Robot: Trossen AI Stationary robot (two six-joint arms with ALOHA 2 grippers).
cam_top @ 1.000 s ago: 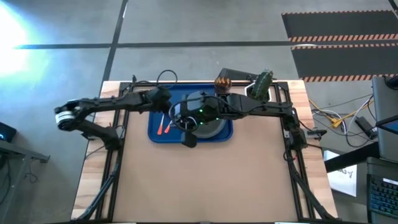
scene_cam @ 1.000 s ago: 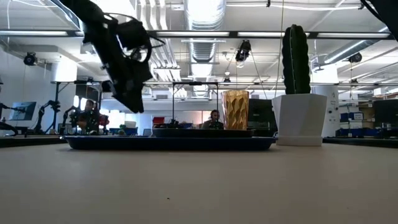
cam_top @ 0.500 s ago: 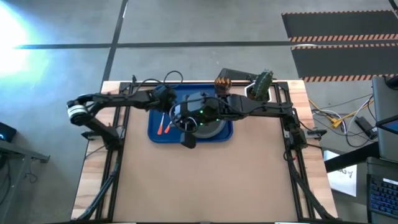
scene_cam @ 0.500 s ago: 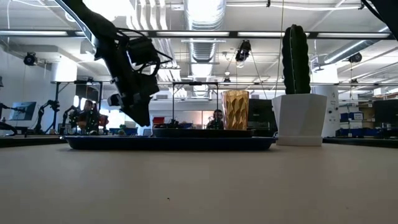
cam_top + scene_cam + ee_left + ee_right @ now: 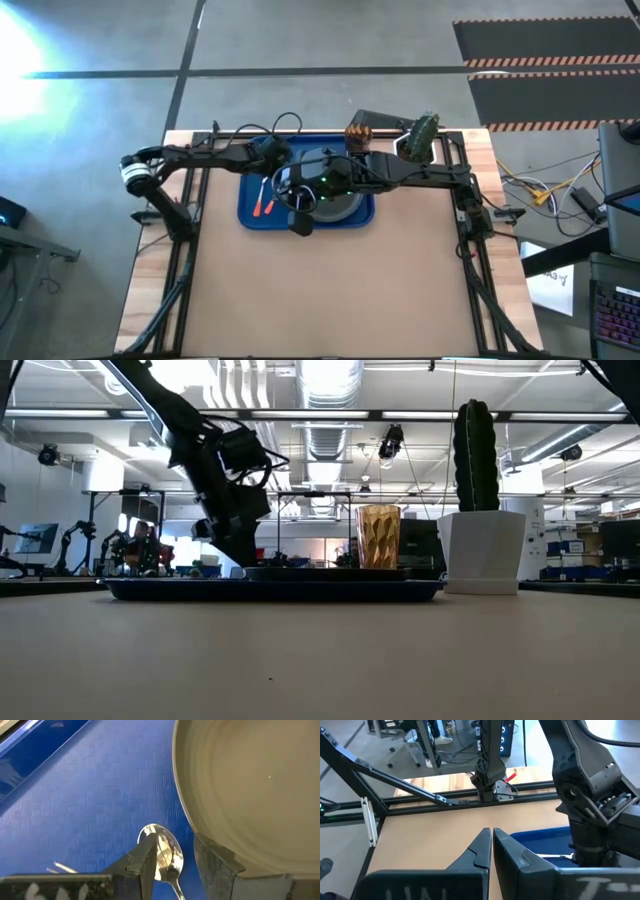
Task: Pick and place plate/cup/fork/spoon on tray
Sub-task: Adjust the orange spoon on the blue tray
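Observation:
The blue tray (image 5: 250, 180) lies at the far middle of the table. The grey plate (image 5: 343, 210) sits on its right part. The spoon (image 5: 161, 847) and the fork (image 5: 258, 207) lie side by side on its left part, orange handles toward the near edge; the fork's tines (image 5: 56, 867) show. The amber cup (image 5: 358, 132) stands on the tray's far right corner. My left gripper (image 5: 172, 857) is open just above the tray, its fingers on either side of the spoon's bowl, next to the plate's rim. My right gripper (image 5: 491, 837) is shut and empty over the tray's near edge (image 5: 301, 226).
A white pot with a green cactus (image 5: 420, 136) stands at the far right, beside the cup (image 5: 378, 535). My right arm reaches across the plate from the right. Bare wooden table (image 5: 330, 290) lies in front of the tray.
My left gripper has gone toward the table's right edge and down, from over the tray's left part to just above the tray beside the plate. The spoon, fork and plate have stayed where they were.

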